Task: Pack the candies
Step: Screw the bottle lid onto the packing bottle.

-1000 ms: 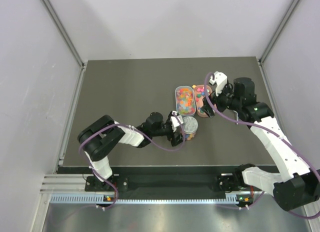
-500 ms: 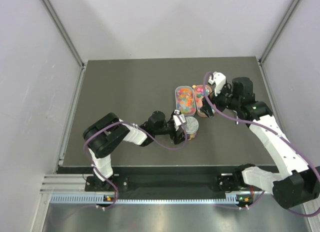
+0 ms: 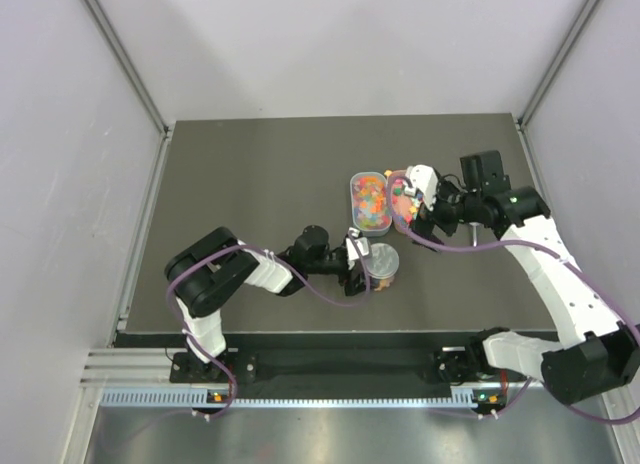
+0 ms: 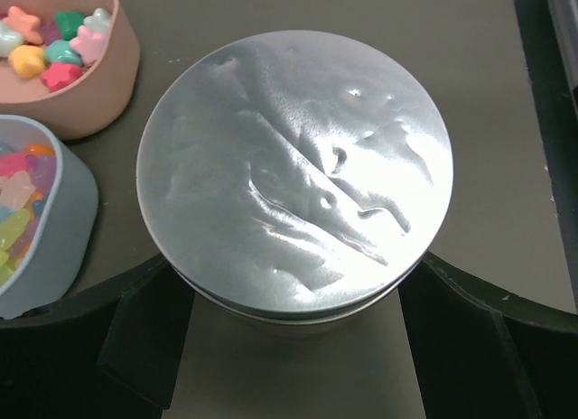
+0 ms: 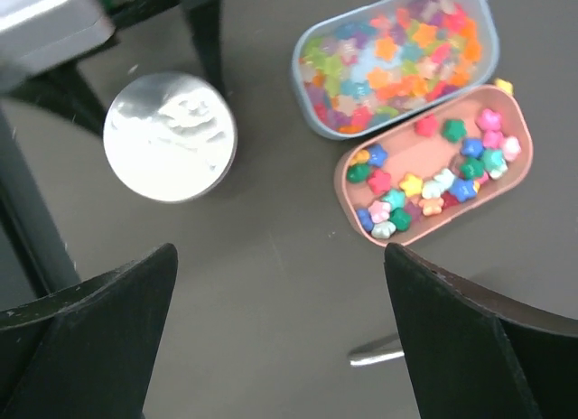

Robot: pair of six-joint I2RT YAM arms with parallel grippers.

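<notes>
A dark table [image 3: 250, 184] is enclosed by pale walls. The left gripper [image 4: 293, 297] is clamped around a round cup [image 3: 381, 262] capped by a silvery lid [image 4: 293, 166], with a finger pressed to each side. The right gripper [image 5: 280, 256] is held above the table near two oblong trays, its jaws spread wide and empty. The candies [image 5: 397, 49] are contained in the blue-grey tray [image 4: 63, 229] and the pink tray [image 4: 99, 94], which are set side by side just beyond the cup.
</notes>
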